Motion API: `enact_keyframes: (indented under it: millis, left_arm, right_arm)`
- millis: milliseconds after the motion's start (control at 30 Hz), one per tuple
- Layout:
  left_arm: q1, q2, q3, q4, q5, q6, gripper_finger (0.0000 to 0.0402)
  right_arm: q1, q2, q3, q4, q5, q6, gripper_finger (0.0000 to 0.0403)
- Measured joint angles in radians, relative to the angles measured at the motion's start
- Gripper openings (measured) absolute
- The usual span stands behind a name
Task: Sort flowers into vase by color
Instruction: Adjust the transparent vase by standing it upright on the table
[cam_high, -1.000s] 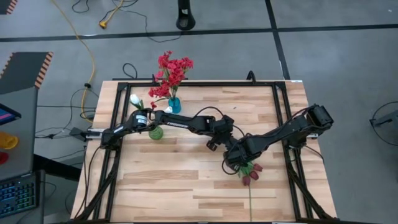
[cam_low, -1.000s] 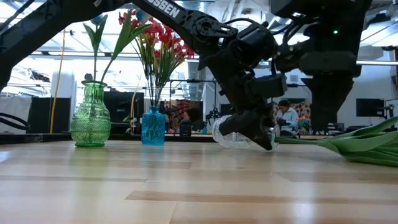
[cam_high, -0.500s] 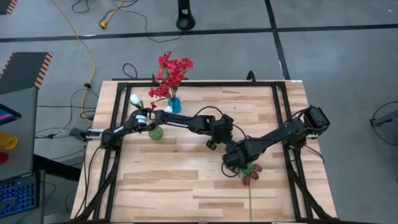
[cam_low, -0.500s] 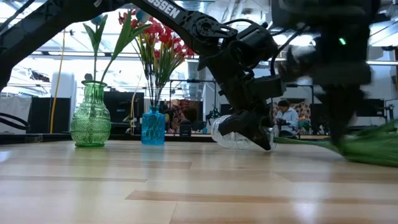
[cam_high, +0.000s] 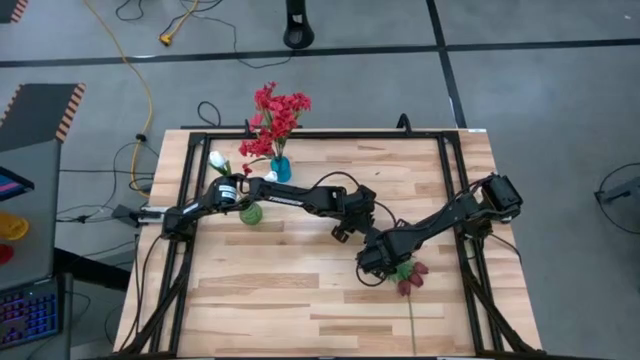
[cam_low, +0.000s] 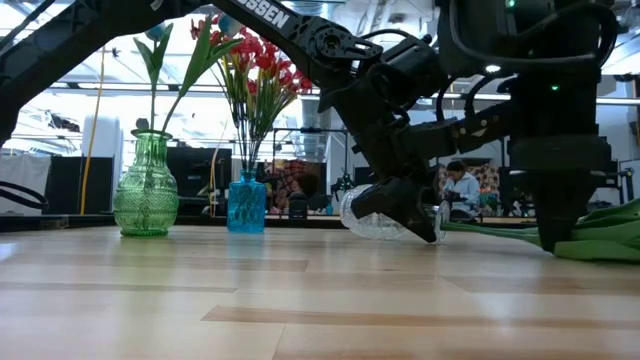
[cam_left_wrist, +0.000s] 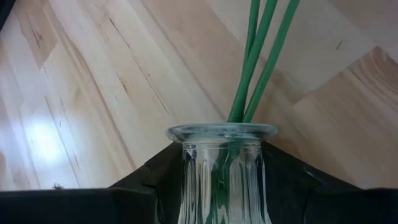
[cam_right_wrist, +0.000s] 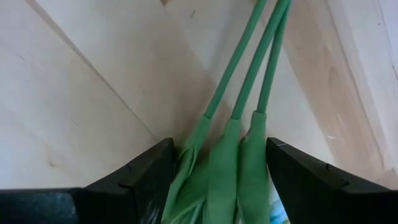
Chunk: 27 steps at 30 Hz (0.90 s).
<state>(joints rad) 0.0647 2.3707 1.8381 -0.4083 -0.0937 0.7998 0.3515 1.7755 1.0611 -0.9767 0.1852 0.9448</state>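
A clear glass vase (cam_low: 375, 218) lies tilted on its side at the table's middle, with my left gripper (cam_high: 350, 228) shut on it. Three green stems (cam_left_wrist: 255, 68) of the dark maroon tulips (cam_high: 408, 276) stick into its mouth. Their leaves (cam_right_wrist: 217, 162) lie on the table. My right gripper (cam_right_wrist: 217, 163) points down over them, open, one finger on each side of the leafy stems. In the low view it (cam_low: 560, 238) reaches down to the tabletop. Another thin stem (cam_high: 410, 320) runs toward the near edge. My left gripper pinches the vase's neck (cam_left_wrist: 221, 183), just below the rim (cam_left_wrist: 221, 132), between its two fingers. The fingers slant down from the table's left and lie across the neck. The vase lies tilted with its body on the table. My right gripper: whether its fingers touch the leaves, I cannot tell.
A blue vase (cam_high: 281, 170) with red flowers (cam_high: 275, 112) stands at the far edge. A green vase (cam_high: 250, 213) with a white tulip (cam_high: 217, 160) stands under my left arm. A black frame (cam_high: 455, 150) runs around the table. Bare wood lies toward the near left.
My right gripper has come down over the tulips' stems until it reaches the table, tipping more upright. It has stayed open.
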Motion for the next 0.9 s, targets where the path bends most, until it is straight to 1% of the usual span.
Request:
enact_keyframes:
  millis: [300, 433, 533, 800, 900]
  left_arm:
    - [0.000, 0.000, 0.000, 0.001, 0.003, 0.000, 0.0164]
    - [0.000, 0.000, 0.000, 0.001, 0.003, 0.000, 0.0164]
    - [0.000, 0.000, 0.000, 0.001, 0.005, 0.000, 0.0164]
    - [-0.010, 0.000, 0.000, 0.000, 0.011, 0.002, 0.0165]
    - [-0.010, 0.000, 0.000, -0.001, 0.014, -0.001, 0.0165]
  right_arm:
    - [0.000, -0.001, 0.000, -0.014, 0.000, -0.003, 0.0280]
    - [-0.007, -0.001, 0.000, -0.013, -0.007, -0.011, 0.0263]
    - [-0.014, -0.001, 0.000, -0.011, -0.008, -0.011, 0.0228]
    - [-0.034, -0.001, 0.000, -0.016, -0.008, -0.021, 0.0092]
    - [-0.035, -0.002, 0.000, -0.018, -0.008, -0.049, 0.0052]
